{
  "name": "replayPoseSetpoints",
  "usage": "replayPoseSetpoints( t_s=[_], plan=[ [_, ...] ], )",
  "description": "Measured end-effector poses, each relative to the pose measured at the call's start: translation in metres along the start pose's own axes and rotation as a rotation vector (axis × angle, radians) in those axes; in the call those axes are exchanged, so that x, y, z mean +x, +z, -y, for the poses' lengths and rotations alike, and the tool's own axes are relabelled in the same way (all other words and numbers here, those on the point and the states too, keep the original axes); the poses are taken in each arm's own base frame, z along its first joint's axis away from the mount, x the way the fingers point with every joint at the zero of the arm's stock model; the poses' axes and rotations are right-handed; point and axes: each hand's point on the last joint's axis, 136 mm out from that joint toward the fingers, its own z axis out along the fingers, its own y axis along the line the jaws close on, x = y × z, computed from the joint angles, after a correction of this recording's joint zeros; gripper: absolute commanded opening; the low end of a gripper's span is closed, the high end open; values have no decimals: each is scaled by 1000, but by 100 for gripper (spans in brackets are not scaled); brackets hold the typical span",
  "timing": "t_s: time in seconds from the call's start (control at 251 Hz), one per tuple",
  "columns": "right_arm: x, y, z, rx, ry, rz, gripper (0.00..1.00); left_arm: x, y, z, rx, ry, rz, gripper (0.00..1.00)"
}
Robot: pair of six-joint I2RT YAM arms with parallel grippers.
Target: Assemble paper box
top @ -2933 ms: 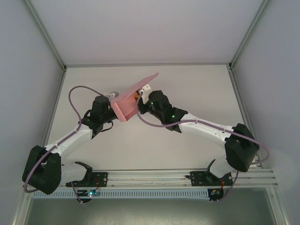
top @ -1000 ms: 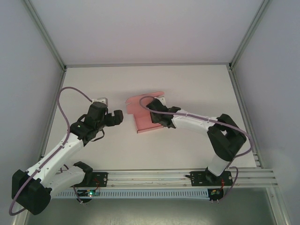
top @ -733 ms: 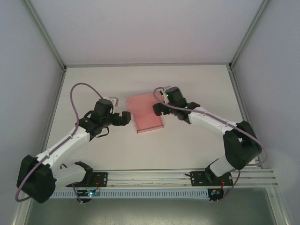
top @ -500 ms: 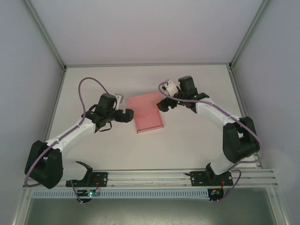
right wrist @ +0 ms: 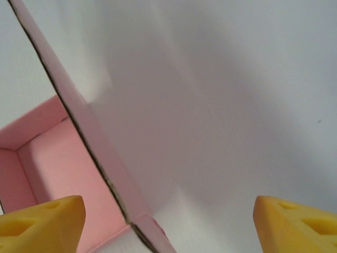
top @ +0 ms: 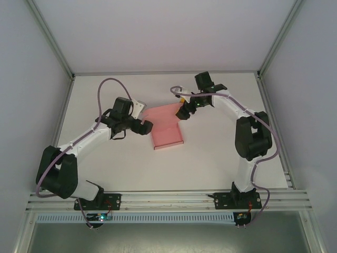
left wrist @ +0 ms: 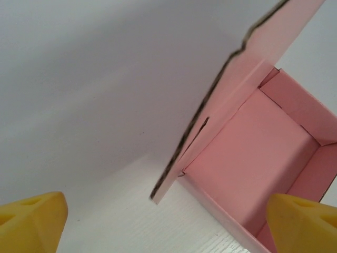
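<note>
The paper box (top: pixel 167 133) is a pink open tray resting on the white table at mid-depth, its lid flap (top: pixel 160 113) raised at the far side. My left gripper (top: pixel 147 126) sits at the box's left edge, open. In the left wrist view the left gripper (left wrist: pixel 167 226) has its yellow fingertips (left wrist: pixel 31 224) spread wide, the tray's inside (left wrist: pixel 253 158) and the upright lid edge ahead of them. My right gripper (top: pixel 183 112) is at the box's far right corner, open. In the right wrist view the right gripper (right wrist: pixel 168 224) faces the lid's edge (right wrist: pixel 89 147), and its jaws hold nothing.
The white table (top: pixel 221 158) runs to grey walls on three sides with metal frame posts (top: pixel 63 79) at the corners. An aluminium rail (top: pixel 168 199) carries both arm bases at the near edge. Purple cables (top: pixel 102 89) loop above each arm.
The right gripper has let go of the box and swung to its far right corner. The left gripper has stayed at the box's left edge. The box has come down flat onto the table.
</note>
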Motion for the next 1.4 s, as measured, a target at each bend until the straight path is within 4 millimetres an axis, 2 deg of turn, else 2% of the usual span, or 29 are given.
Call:
replayPoseSetpoints(
  t_s=[0.032,0.104,0.18,0.311,0.399,0.503,0.575,0.603,0.798,0.89,1.042,1.149,1.305,1.401],
  plan=[
    [3,2,-1,-10,0,-9,73,-1,2,0,6,9,-6,80],
    [7,5,-3,-26,2,-22,62,-2,8,1,23,26,-23,72],
    [11,6,-5,-38,6,-33,40,-4,13,1,41,36,-43,57],
    [13,6,-7,-46,10,-40,8,-6,16,3,64,51,-70,17],
    [13,6,-7,-45,29,-45,0,-6,15,3,64,54,-75,13],
    [10,8,-7,-25,56,-48,0,-8,13,3,56,37,-77,6],
    [6,10,-4,24,92,-48,0,-10,13,-2,24,5,-75,5],
    [3,11,-4,44,104,-47,0,-12,12,-5,7,-10,-72,0],
    [-18,17,-10,235,235,-9,0,-23,9,-26,-144,-166,-38,0],
    [-24,21,-12,342,349,29,0,-26,9,-32,-224,-223,-15,0],
    [-24,30,-3,486,586,154,0,-31,11,-28,-294,-281,22,0],
    [-33,28,6,565,713,264,0,-37,15,-25,-325,-333,64,0],
    [-49,29,10,637,801,382,0,-46,16,-36,-385,-405,159,0],
    [-51,33,12,667,804,419,0,-46,27,-45,-410,-438,220,0]
  ],
)
